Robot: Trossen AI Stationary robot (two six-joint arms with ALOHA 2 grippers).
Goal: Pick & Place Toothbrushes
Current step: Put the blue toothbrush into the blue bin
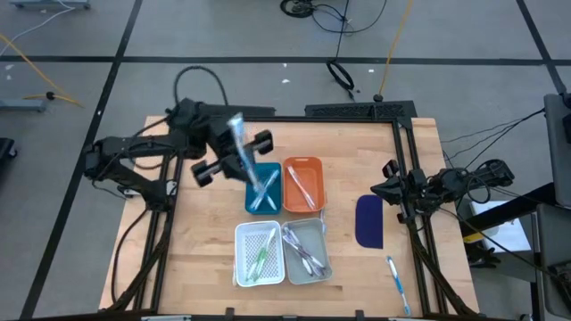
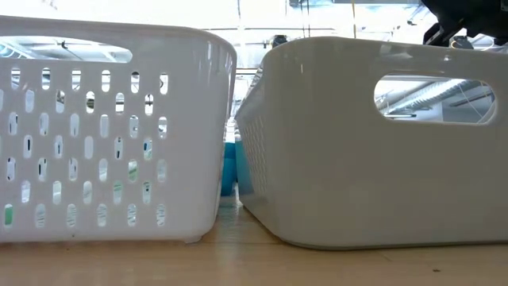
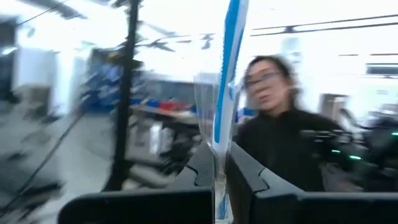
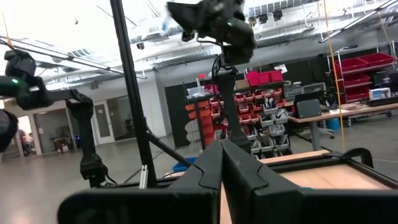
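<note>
My left gripper (image 1: pixel 234 155) hovers over the far left of the trays, shut on a light-blue and white toothbrush (image 3: pixel 229 68), which shows blurred in the high view (image 1: pixel 238 135). Below it a blue tray (image 1: pixel 250 203) holds toothbrushes lying crossed. More toothbrushes lie in the orange tray (image 1: pixel 303 164), the white perforated tray (image 1: pixel 243 234) and the grey tray (image 1: pixel 321 234). One blue toothbrush (image 1: pixel 397 280) lies flat on the table near the right front corner. My right gripper (image 4: pixel 221 163) waits shut at the table's right edge (image 1: pixel 393 188). My left gripper pinches the toothbrush's handle (image 3: pixel 219 146) between its two fingers (image 3: pixel 202 171). The toothbrush runs along the fingers and sticks out well past their tips. It is lifted clear of the table and trays. Which end of the brush sits in the hold is hidden by the fingers.
A dark blue oblong pad (image 1: pixel 368 220) lies on the wood right of the trays. A black frame (image 1: pixel 406 125) borders the table. In the low view the white tray (image 2: pixel 111 127) and grey tray (image 2: pixel 373 143) fill the picture. A person (image 3: pixel 280 130) stands beyond the table.
</note>
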